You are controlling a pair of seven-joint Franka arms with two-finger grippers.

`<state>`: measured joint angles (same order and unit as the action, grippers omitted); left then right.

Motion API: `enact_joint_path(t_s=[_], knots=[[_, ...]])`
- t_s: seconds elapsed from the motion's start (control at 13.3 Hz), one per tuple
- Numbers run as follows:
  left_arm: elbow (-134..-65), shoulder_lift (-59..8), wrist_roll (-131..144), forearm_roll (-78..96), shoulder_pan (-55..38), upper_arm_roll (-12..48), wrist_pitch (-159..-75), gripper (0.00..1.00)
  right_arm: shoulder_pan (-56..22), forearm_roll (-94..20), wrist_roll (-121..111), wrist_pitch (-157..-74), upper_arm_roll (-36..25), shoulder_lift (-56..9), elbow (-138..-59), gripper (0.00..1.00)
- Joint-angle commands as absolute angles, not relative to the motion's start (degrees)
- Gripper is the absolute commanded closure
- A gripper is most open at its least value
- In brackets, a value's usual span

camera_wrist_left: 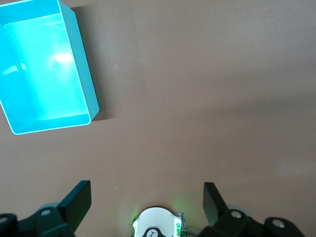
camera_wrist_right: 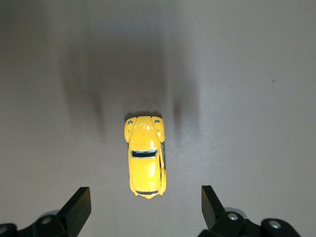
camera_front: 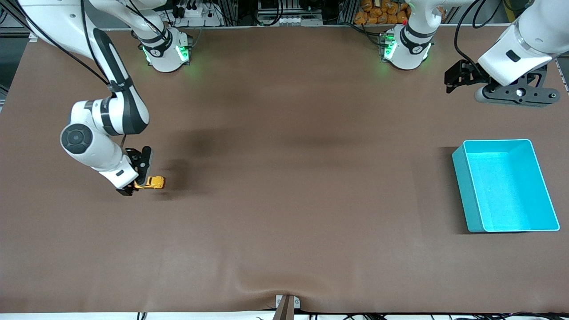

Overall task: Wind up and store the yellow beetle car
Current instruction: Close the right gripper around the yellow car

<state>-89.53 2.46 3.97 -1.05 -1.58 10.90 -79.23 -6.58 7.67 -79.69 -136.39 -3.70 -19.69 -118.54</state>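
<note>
Table (camera_front: 284, 222): brown mat, unmarked.

Teal bin (camera_front: 506, 186): at left arm's end of table, nothing visible inside, no label.

Left gripper (camera_front: 462, 80): raised over table edge near its base, jaws spread wide, nothing held; arm waits.

Right gripper (camera_front: 138, 175): low over car, jaws wide apart, not touching.

Yellow beetle car (camera_wrist_right: 144, 157): on mat at right arm's end, well apart from bin, wheels down. No readable writing.

Step, as judged: approach before grasp. Next move calls for lowering, closing on car's sides, then winding.
</note>
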Motion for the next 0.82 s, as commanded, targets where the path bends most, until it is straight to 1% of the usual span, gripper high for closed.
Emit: enact_joint_path(t_s=[0.0,0.15,0.3,0.53,0.75], knots=[[-88.9,2.4,4.0,-2.1,-1.5,10.9,-78.4,0.00,-6.9,9.8,-81.6,-137.5,-4.2,-21.6,-118.2,0.07],[-88.8,2.3,4.1,-2.1,-1.5,10.9,-78.4,0.00,-7.4,9.8,-81.7,-139.7,-5.2,-23.0,-118.3,0.07],[-88.8,2.4,4.1,-2.1,-1.5,10.8,-78.4,0.00,-7.6,9.7,-81.7,-141.5,-6.2,-24.3,-118.4,0.10],[-88.8,2.3,4.2,-1.9,-1.5,10.7,-78.4,0.00,-8.1,9.6,-81.3,-143.1,-6.5,-25.6,-118.7,0.20],[-88.8,2.2,4.2,-1.9,-1.3,10.7,-78.4,0.00,-8.6,9.1,-80.9,-144.6,-6.5,-26.7,-119.4,0.26]])
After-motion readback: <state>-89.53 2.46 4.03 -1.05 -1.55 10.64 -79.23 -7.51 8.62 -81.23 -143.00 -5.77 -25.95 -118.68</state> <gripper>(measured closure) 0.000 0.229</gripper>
